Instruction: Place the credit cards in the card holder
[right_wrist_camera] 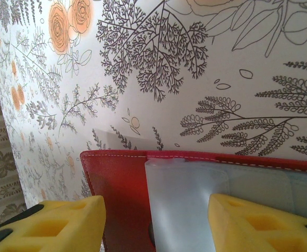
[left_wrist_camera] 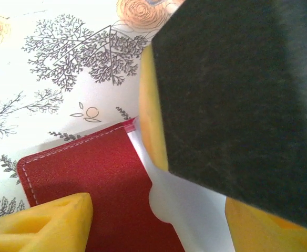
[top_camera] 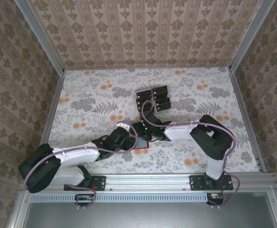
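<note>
Wallet (right_wrist_camera: 116,189) lies open on the tabletop (right_wrist_camera: 206,68); our right claw (right_wrist_camera: 156,210), parted and empty, straddles its pocket (right_wrist_camera: 185,184); left claw (top_camera: 130,136) is parted too.

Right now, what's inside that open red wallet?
Pale pockets line the red wallet; no card shows in them. The right end effector's fingers cover its near part, so that is unknown.

Card holder (right_wrist_camera: 116,178) looks matt grained leather, pockets (right_wrist_camera: 185,199) perhaps smooth plastic.
</note>
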Controlling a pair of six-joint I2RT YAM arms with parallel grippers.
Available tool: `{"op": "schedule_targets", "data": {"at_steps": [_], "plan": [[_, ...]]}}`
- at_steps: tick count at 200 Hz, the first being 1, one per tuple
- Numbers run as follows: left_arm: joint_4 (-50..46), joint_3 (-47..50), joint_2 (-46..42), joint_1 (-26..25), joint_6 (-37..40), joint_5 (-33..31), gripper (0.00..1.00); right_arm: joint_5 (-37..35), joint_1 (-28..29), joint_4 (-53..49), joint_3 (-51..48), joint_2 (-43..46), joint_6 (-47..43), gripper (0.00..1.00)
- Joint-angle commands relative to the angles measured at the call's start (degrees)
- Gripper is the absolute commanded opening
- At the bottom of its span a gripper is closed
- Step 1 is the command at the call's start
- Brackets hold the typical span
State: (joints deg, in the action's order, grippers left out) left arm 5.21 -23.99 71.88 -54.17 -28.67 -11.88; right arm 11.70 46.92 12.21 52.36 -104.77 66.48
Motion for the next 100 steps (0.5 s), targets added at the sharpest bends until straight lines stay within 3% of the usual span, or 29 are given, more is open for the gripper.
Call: {"op": "schedule_targets", "data": {"at_steps": [1,100], "plan": [[-2.75,-2.19,1.89,-0.91,1.11,-2.42,0.68,0.55,0.42,-1.09,0.05,-1.89,1.12,0.55],[-3.71,-1.84,5.99,-2.93,-0.6,-5.52,0.63,-0.92,-0.18,-5.69,0.56,4.68,-3.7,0.59]]}}
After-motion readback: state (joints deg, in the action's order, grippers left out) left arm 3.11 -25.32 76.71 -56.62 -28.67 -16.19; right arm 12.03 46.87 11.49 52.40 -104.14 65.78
